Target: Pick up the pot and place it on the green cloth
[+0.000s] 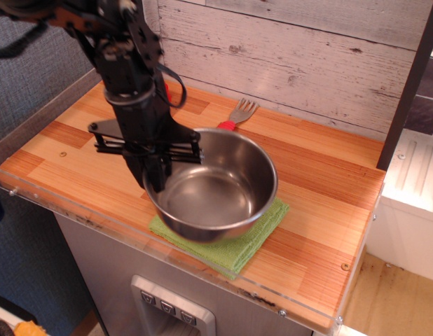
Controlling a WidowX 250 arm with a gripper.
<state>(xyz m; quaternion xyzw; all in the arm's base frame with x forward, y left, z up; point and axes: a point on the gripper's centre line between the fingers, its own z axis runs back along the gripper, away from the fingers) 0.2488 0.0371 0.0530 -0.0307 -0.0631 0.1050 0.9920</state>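
Note:
The shiny steel pot (216, 189) is over the green cloth (255, 238), which shows only at its right and front edges beneath it. I cannot tell whether the pot rests on the cloth or hangs just above it. My black gripper (155, 168) comes down from the upper left and is shut on the pot's left rim.
A fork with a red handle (234, 117) lies behind the pot near the white plank wall. A dark post (413, 77) stands at the right. The wooden counter (328, 196) has a clear plastic guard along its front and left edges.

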